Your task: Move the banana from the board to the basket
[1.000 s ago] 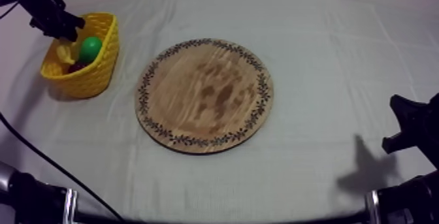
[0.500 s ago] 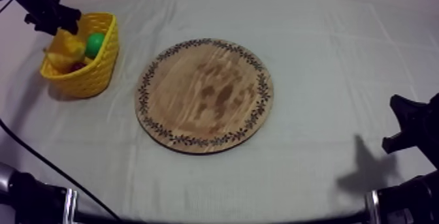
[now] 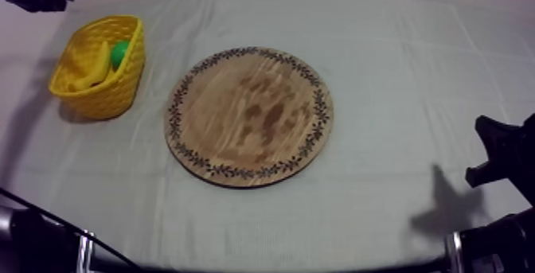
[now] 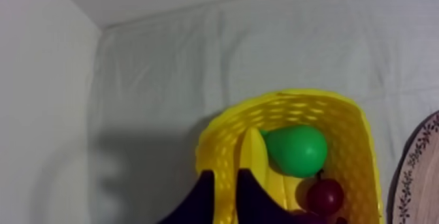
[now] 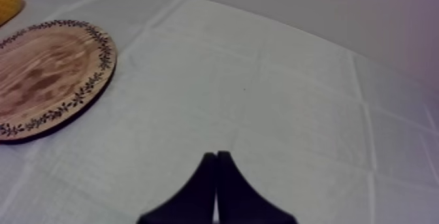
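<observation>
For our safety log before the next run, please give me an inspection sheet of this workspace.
surface: grey-white cloth with fold lines.
job's things: banana lies inside the yellow basket; wooden board mid-table.
clutter: pear and small red fruit in the same basket.
end effectors: left end effector nearly shut near the basket; right end effector shut over the cloth beside the board.
cables: nothing foreign seen.
surroundings: pale wall behind the table.

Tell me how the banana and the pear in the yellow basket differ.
The banana is yellow, the pear green. The banana is long and slim, the pear short and rounded. Both lie side by side in the yellow basket.
</observation>
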